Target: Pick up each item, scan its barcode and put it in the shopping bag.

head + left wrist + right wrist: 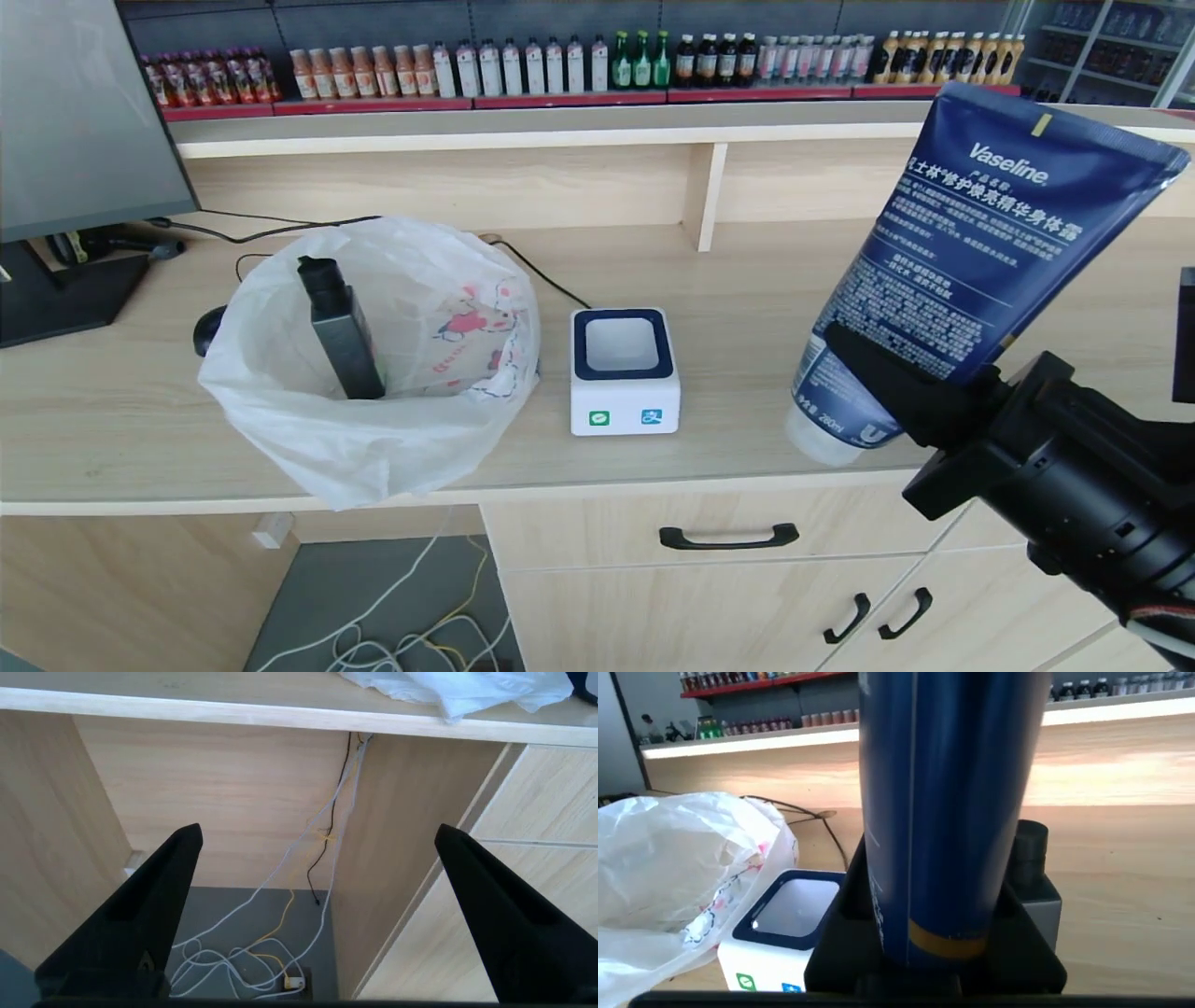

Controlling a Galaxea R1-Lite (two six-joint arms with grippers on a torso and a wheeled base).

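Observation:
My right gripper (873, 378) is shut on a blue lotion tube (980, 243), held tilted with its white cap down, above the counter to the right of the scanner. In the right wrist view the tube (943, 812) stands between the fingers of that gripper (938, 957). The white scanner (624, 371) with a blue-rimmed window sits mid-counter. Left of it stands the open white shopping bag (373, 411) with a dark bottle (341, 327) inside. My left gripper (318, 924) is open with nothing in it, below counter level, facing the recess with cables.
A grey bottle with a dark cap (1035, 882) stands on the counter behind the tube. A monitor (84, 112) and a mouse (207, 329) are at the far left. The wooden counter (747, 280) has drawers (728, 537) beneath and a raised shelf behind.

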